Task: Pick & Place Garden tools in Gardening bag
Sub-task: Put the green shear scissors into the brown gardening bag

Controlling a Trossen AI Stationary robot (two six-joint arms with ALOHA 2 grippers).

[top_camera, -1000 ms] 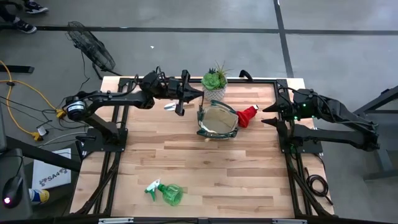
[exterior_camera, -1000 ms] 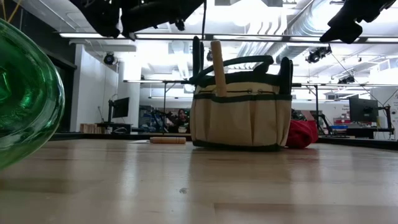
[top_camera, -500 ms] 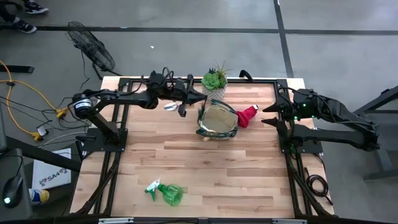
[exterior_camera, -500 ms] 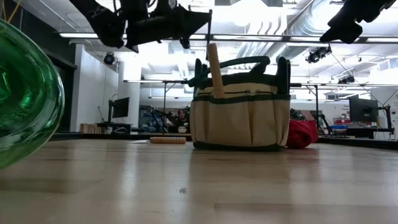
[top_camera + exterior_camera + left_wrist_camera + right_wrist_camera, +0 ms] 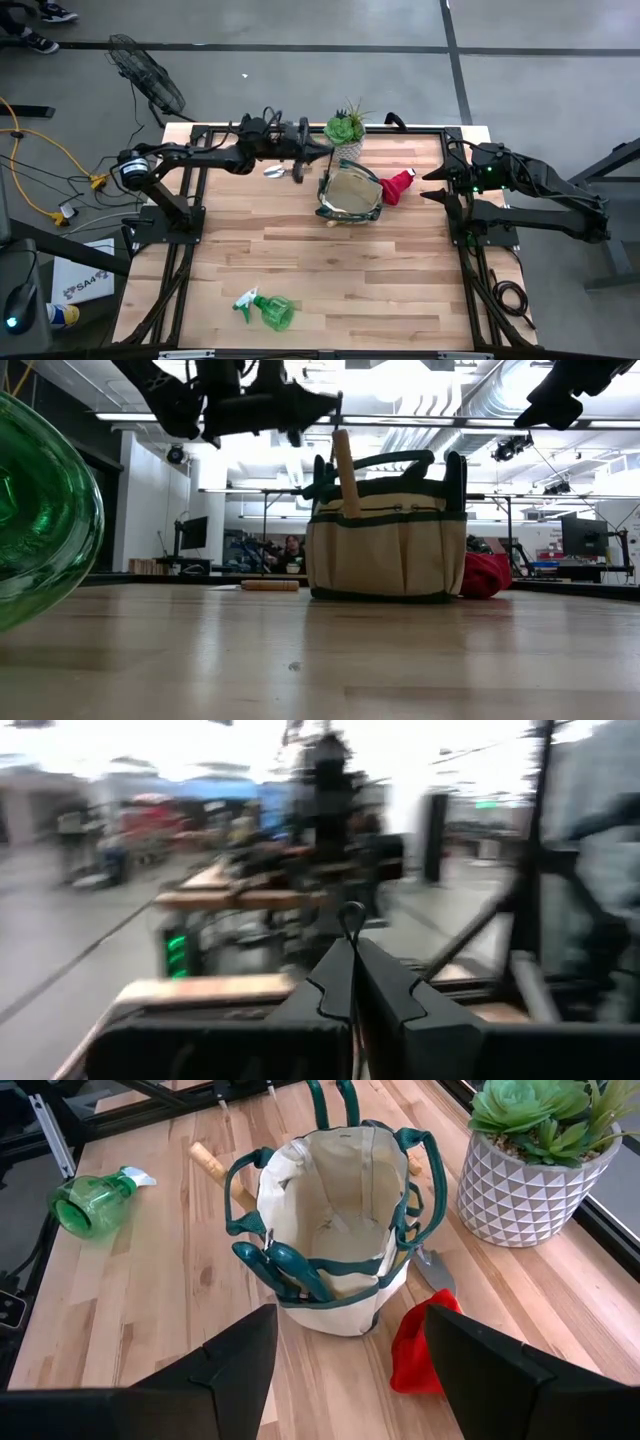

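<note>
The khaki bag with green trim stands on its base at the table's far middle; it also shows in the low view and the right wrist view. A wooden handle sticks up from its left side. A trowel lies left of the bag. The red cone lies at the bag's right. The green spray bottle lies near the front edge. My left gripper is shut on the thin cord loop of the wooden-handled tool, level, above the bag's left side. My right gripper is open and empty, right of the bag.
A succulent in a white patterned pot stands just behind the bag at the far edge. Black frame rails run along the table's left and right sides. Bare wood lies between the bag and the spray bottle.
My left gripper has come down a little above the bag's left side and stayed about level. The wooden handle in the bag has stayed put and now leans slightly toward the left.
</note>
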